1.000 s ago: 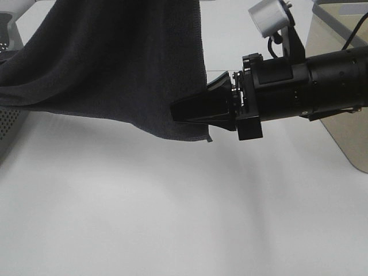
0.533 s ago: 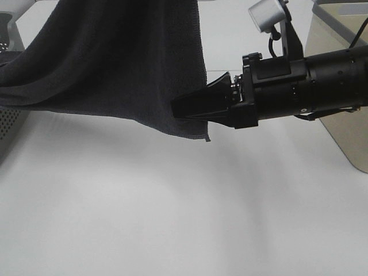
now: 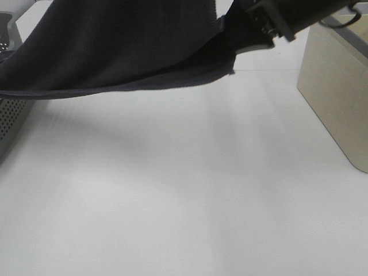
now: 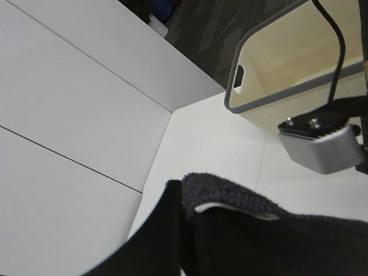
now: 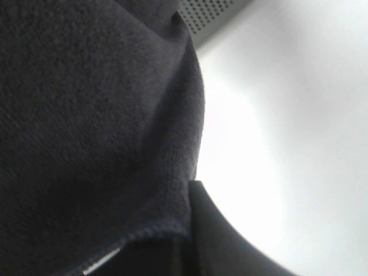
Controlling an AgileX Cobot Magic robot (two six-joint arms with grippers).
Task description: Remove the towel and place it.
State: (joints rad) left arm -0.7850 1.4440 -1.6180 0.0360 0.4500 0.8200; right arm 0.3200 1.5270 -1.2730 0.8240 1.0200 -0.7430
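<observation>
Changed since a second ago: the right gripper [image 3: 241,34] has climbed from the middle of the high view to about 1 o'clock, taking the towel's corner up with it. The hem that hung low now runs nearly level.
Towel: the dark towel [image 3: 115,46] hangs in the air above the white table [image 3: 184,190], touching it nowhere that shows.
Long axis: it runs from 9 o'clock to 1 o'clock across the top of the high view, slung between the two arms with a shallow sag.
Right jaws: clenched on the towel's corner; the wrist view shows cloth bunched against a dark finger.
Left jaws: the left gripper [image 4: 183,230] is clamped on a fold of the towel, with terry pile standing up over the fingers.
Beige bin: the beige bin [image 3: 336,98] sits at 3 o'clock, well apart from the cloth. The inner walls seen from the left wrist are bare; its floor is hidden.
Grey basket: the perforated basket [image 3: 7,118] stands at 9 o'clock, with the towel's left end passing over it. Its inside cannot be seen.
Nearer arm: the right gripper is closer to the bin, so I judge any carry toward 3 o'clock would lead from that side.
</observation>
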